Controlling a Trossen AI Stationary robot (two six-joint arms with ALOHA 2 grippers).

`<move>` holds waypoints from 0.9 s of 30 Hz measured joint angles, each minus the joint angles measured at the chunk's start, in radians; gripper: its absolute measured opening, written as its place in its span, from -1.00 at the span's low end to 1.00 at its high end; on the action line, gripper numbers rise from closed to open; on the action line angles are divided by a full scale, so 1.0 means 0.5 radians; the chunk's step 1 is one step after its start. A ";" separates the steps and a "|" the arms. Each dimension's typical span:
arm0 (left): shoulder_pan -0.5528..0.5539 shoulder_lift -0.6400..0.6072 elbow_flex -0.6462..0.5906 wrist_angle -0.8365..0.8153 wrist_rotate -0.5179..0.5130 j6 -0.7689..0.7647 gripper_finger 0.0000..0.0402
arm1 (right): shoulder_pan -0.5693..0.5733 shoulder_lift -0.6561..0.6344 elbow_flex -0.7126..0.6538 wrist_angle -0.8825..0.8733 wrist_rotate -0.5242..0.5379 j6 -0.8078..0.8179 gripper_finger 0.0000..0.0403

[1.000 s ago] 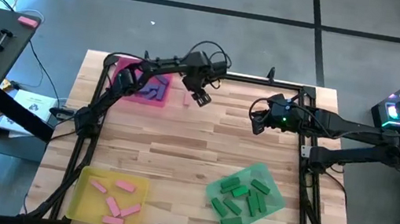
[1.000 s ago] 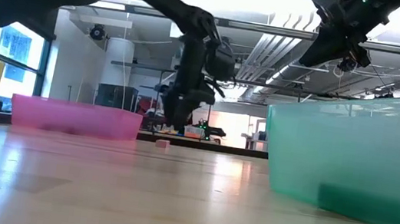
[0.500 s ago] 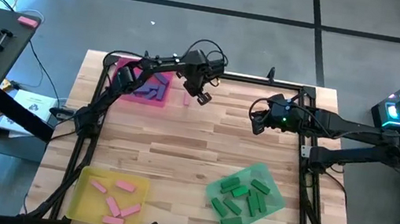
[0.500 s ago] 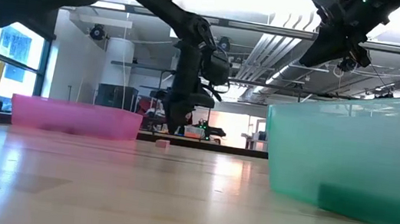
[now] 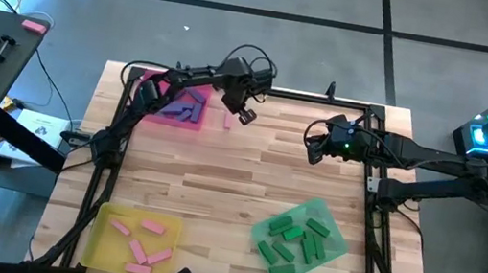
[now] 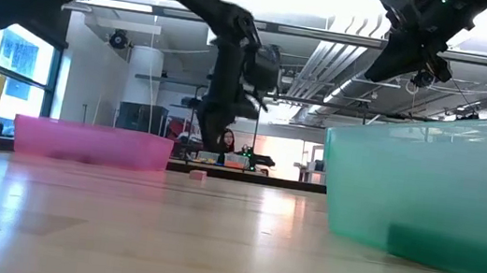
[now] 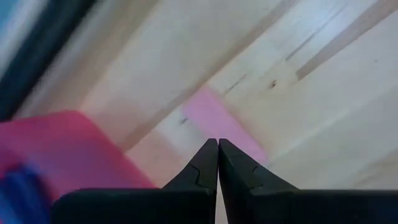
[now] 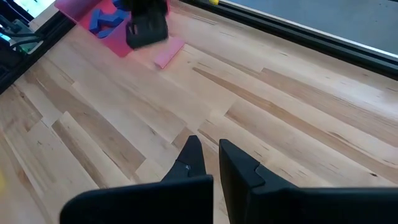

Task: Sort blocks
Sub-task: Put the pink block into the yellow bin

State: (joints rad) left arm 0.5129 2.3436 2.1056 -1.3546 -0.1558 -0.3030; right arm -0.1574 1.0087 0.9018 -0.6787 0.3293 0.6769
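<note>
One pink block [image 5: 228, 121] lies flat on the bare wood just right of the pink tray [image 5: 156, 112]; it also shows in the low view [image 6: 198, 175] and under my left fingers [image 7: 219, 119]. My left gripper [image 5: 242, 113] hovers above it, shut with nothing between the fingers [image 7: 217, 149]. Purple-blue blocks [image 5: 188, 105] lie in the pink tray, pink blocks [image 5: 138, 249] in the yellow tray [image 5: 99, 249], green blocks [image 5: 294, 241] in the green tray [image 5: 335, 230]. My right gripper [image 5: 313, 149] hangs shut over the far right of the table, holding nothing [image 8: 210, 155].
A black frame [image 5: 327, 99] runs along the table's far edge and down both sides. The wide middle of the wooden table top [image 5: 238, 179] is bare. In the low view the green tray's wall [image 6: 433, 199] fills the right foreground. A person [image 6: 227, 141] shows in the room beyond.
My left gripper has risen a little and drifted toward the pink tray at the table's far left. The pink block has stayed where it was on the wood.
</note>
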 joint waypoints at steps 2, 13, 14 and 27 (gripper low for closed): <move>0.000 -0.060 0.001 0.003 -0.046 0.034 -1.00 | 0.002 0.000 0.000 -0.004 -0.020 0.003 -1.00; 0.008 -0.483 -0.831 0.819 0.215 -0.158 -1.00 | -0.001 0.000 0.000 -0.011 -0.008 -0.008 -1.00; 0.008 -0.498 -0.849 0.874 0.218 -0.208 -1.00 | -0.004 0.000 0.000 -0.011 -0.008 -0.008 -1.00; -0.026 -0.440 -0.978 0.870 0.115 -0.381 -1.00 | -0.025 0.000 0.000 -0.011 -0.007 0.072 -1.00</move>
State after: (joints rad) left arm 0.4998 2.1235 1.6164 -0.9195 -0.0982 -0.4934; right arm -0.1699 1.0088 0.9020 -0.6842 0.3256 0.7127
